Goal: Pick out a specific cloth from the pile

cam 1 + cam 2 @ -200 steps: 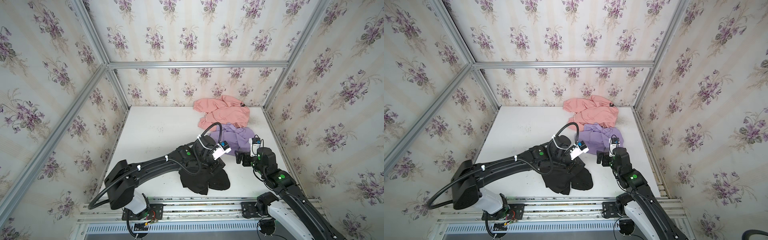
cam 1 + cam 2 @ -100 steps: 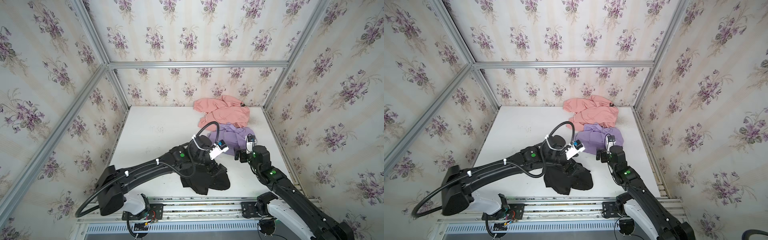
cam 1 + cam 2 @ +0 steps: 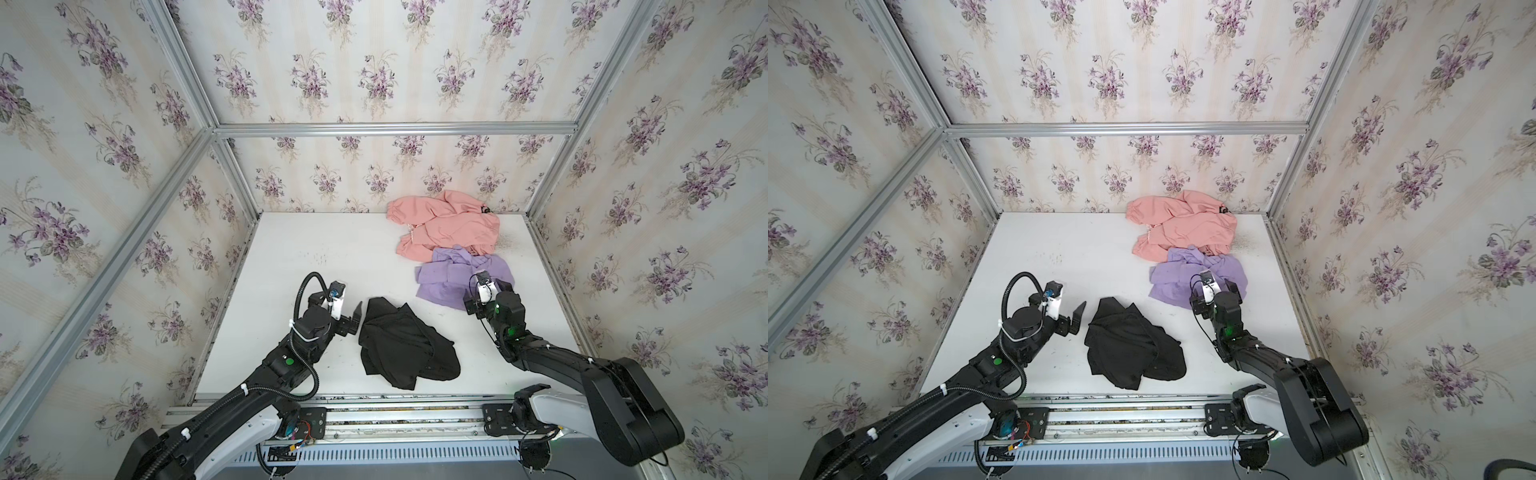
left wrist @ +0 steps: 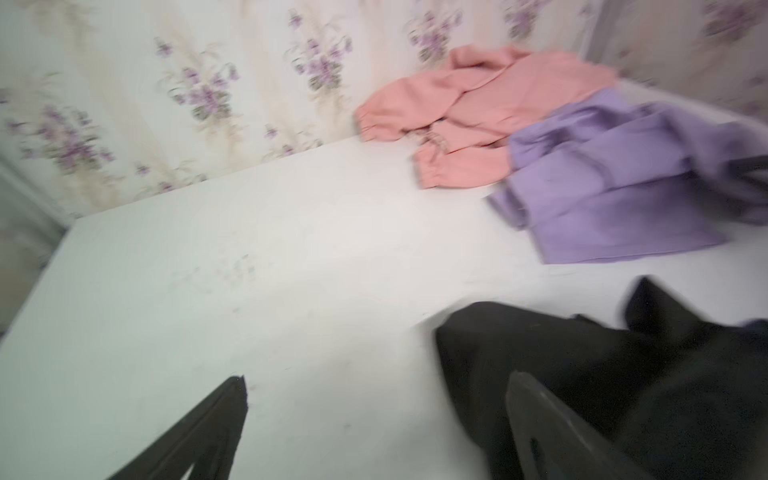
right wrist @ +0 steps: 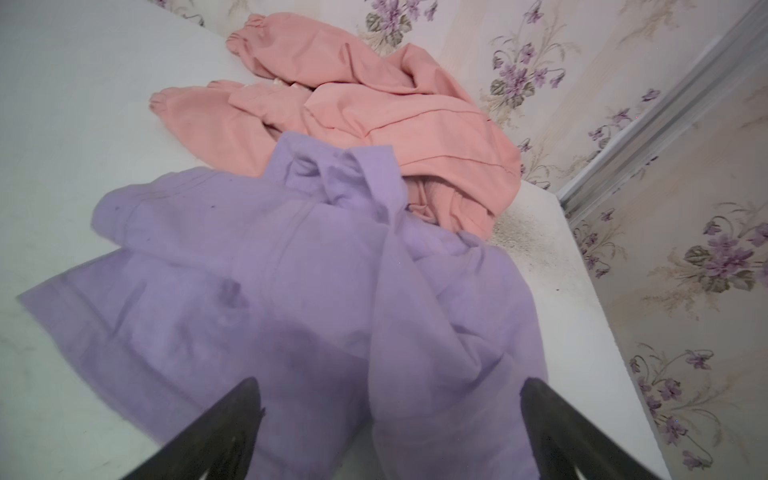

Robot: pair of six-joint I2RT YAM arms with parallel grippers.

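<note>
Showing cloth (image 3: pixel 405 345): both top views, both wrists; left end effector (image 4: pixel 378 378), right end effector (image 5: pixel 390 383) wide.

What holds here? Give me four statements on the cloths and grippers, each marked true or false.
1. The black cloth lies on the table, apart from the lilac garment. True.
2. The left gripper is shut on the black cloth. False: it is open beside the cloth, gripping nothing.
3. The lilac garment touches the pink garment. True.
4. The right gripper holds the pink garment. False: it is open over the lilac garment.
</note>
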